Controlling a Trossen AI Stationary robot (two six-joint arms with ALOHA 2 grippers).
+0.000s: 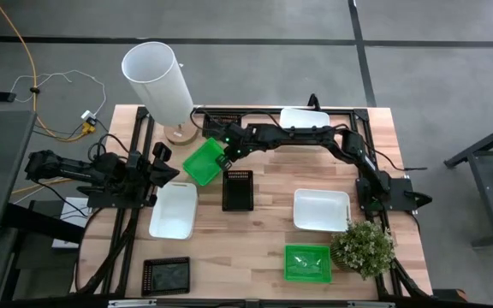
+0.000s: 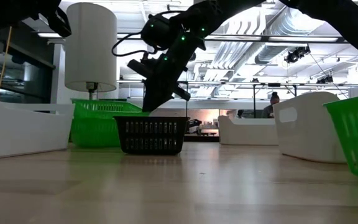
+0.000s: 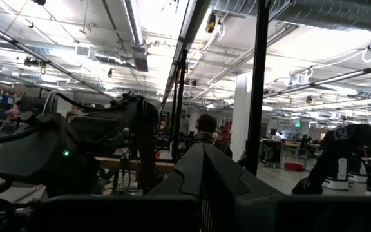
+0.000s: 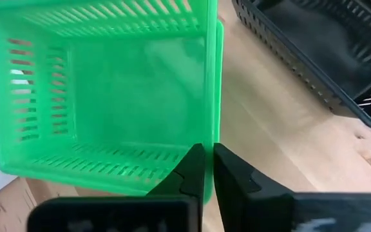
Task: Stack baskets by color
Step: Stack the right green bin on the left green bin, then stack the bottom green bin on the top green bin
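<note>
Green plastic fills the right wrist view: the right gripper (image 4: pixel 208 169) has its fingers nearly together on the rim of the upper of two nested green baskets (image 1: pixel 204 161), a thin wall pinched between them, which suits lifting it by the edge. That basket lies just beside the black basket (image 1: pixel 238 189) at the table's middle, which serves as landmark here. A third green basket (image 1: pixel 307 262) sits well apart from the black one, toward the near edge by the potted plant (image 1: pixel 364 247); the gripped basket already sits in the lower of the nested two and is being let go there. One white basket (image 1: pixel 174 210) lies near the black one on the left arm's side, another white basket (image 1: pixel 321 210) on the right arm's side, a third white one (image 1: pixel 304 116) behind the right arm. A second black basket (image 1: pixel 166 275) rests at the near corner. The left gripper (image 1: pixel 163 164) waits closed and empty beside the first white basket. A tall white cylinder (image 1: pixel 159 81) stands at the far edge. The table (image 1: pixel 255 248) is pale wooden planks; around it lies grey floor, beyond it a workshop hall with ceiling lights and ducts
</note>
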